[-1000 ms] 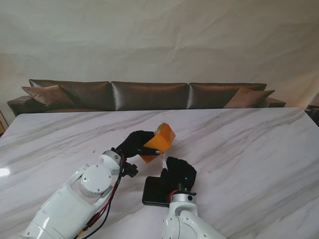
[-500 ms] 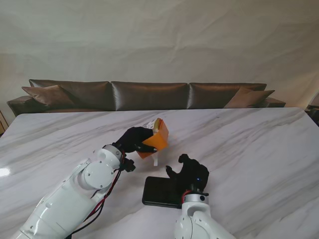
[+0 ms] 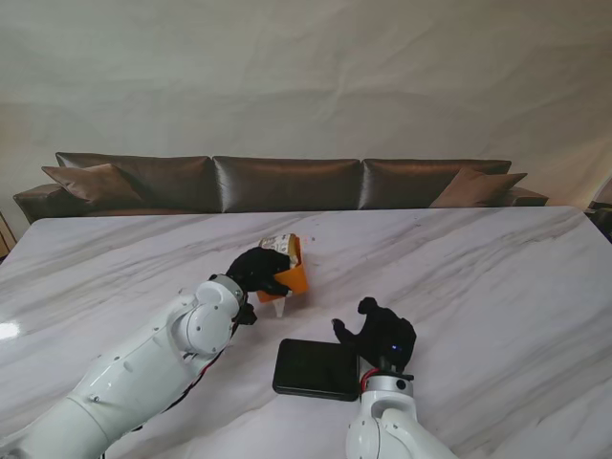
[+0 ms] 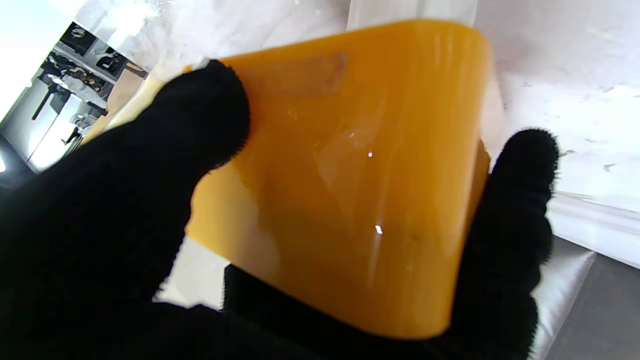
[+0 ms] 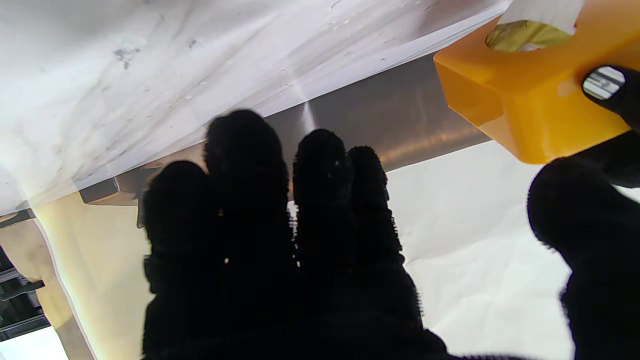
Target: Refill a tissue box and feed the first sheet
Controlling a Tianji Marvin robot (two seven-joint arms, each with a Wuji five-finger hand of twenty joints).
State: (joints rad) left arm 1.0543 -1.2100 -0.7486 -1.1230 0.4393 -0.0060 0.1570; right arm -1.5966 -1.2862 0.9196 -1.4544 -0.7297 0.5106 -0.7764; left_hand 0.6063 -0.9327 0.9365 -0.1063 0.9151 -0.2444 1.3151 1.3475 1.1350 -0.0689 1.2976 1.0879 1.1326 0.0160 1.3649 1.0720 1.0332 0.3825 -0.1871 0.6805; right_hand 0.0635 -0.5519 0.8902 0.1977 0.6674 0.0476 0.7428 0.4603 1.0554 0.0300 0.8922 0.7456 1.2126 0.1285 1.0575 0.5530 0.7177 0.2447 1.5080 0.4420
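Nearest to me on the marble table lies a flat black rectangular slab, possibly the box's base or lid, though I cannot tell which; just to its right the right hand hovers in its black glove, fingers spread and holding nothing; in the right wrist view those fingers stand splayed with bare air between them.

Farther from me and to the left, the left hand grips the orange tissue box, holding it off the table; the left wrist view shows a thumb on one face and a fingertip on the opposite edge, so the box is pinched across its width; a strip of white tissue hangs from the box's near side, and crumpled white material shows at its far top; in the right wrist view the oval dispensing slot has tissue showing in it.

The box sits well to the left of and beyond the free hand, apart from it.

The step appears to be setting the box down; doing it well likely means keeping the box steady in the left hand, lowering it to the table, and letting go gently so it does not tip.

Beyond the table stands a brown leather sofa.
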